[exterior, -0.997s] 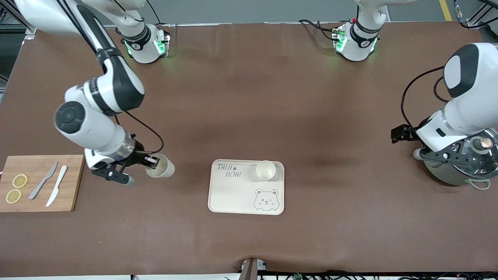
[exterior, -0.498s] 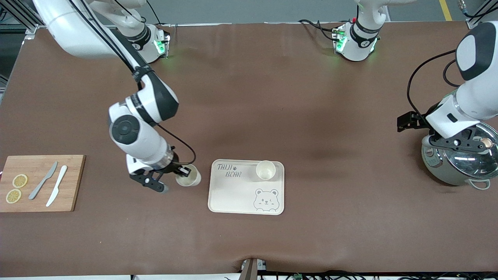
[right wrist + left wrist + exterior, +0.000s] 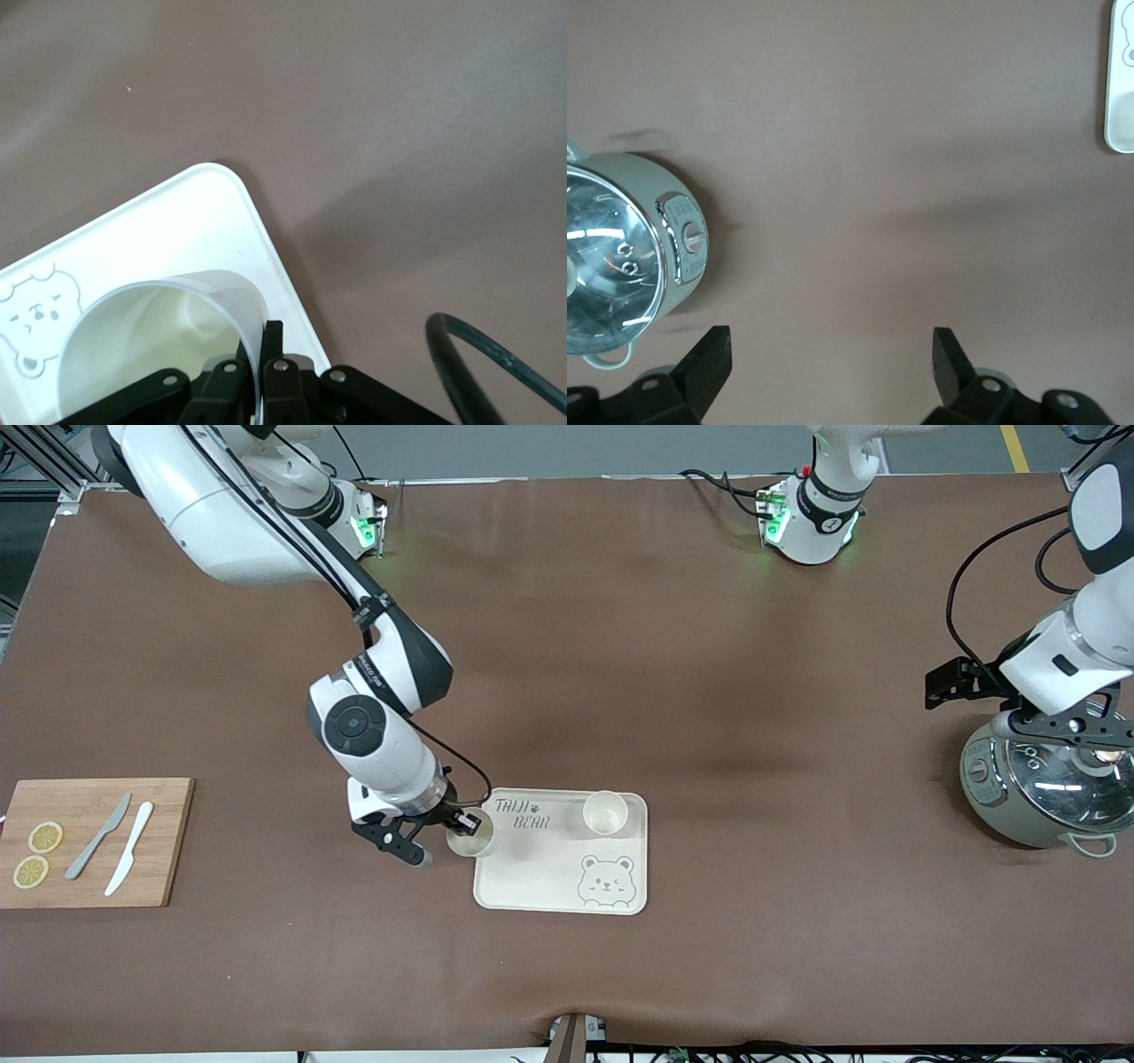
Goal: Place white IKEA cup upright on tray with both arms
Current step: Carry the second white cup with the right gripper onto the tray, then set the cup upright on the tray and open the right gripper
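Note:
My right gripper (image 3: 462, 823) is shut on the rim of a white cup (image 3: 471, 837), holding it upright over the edge of the cream bear tray (image 3: 540, 868) at the right arm's end. In the right wrist view the fingers (image 3: 272, 341) pinch the cup wall (image 3: 133, 336) above the tray's corner (image 3: 221, 212). A second white cup (image 3: 605, 812) stands upright on the tray, on the side farther from the front camera. My left gripper (image 3: 830, 354) is open and empty over bare table beside the grey pot (image 3: 1045, 788); the arm is slowly rising.
A wooden cutting board (image 3: 89, 815) with two knives (image 3: 115, 846) and lemon slices (image 3: 40, 850) lies at the right arm's end. The grey cooker pot with glass lid (image 3: 620, 257) stands at the left arm's end.
My right gripper has carried the cup from near the cutting board toward the tray, now over its edge. The left arm has risen and drifted a little away from the pot.

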Robot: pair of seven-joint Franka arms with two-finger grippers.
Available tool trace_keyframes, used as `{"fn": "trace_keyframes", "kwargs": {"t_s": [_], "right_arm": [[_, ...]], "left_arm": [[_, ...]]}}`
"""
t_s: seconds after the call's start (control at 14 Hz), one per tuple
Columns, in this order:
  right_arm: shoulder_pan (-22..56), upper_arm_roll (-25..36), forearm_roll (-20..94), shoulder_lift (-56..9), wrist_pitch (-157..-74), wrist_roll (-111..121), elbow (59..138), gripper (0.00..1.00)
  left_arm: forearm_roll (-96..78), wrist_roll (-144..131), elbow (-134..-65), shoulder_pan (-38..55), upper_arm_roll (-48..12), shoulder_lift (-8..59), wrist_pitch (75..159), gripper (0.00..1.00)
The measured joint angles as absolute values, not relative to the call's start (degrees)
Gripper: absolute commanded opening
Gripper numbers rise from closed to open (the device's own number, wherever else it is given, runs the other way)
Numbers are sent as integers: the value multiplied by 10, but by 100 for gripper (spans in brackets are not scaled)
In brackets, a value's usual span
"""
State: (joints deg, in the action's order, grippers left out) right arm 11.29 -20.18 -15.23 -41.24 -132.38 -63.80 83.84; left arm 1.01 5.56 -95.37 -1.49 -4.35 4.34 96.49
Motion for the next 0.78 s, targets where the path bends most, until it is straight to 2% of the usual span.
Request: {"fn": "trace_keyframes", "kwargs": {"t_s": [0.21, 0.78], "right_arm": [[160, -167, -153, -440, -1336, -661, 817, 0], [191, -135, -155, -484, -1369, -663, 796, 0]], "left_arm": [[10, 55, -953, -14, -44, 36, 954, 100], [10, 43, -953, -9, -43, 8, 931, 100]]}}
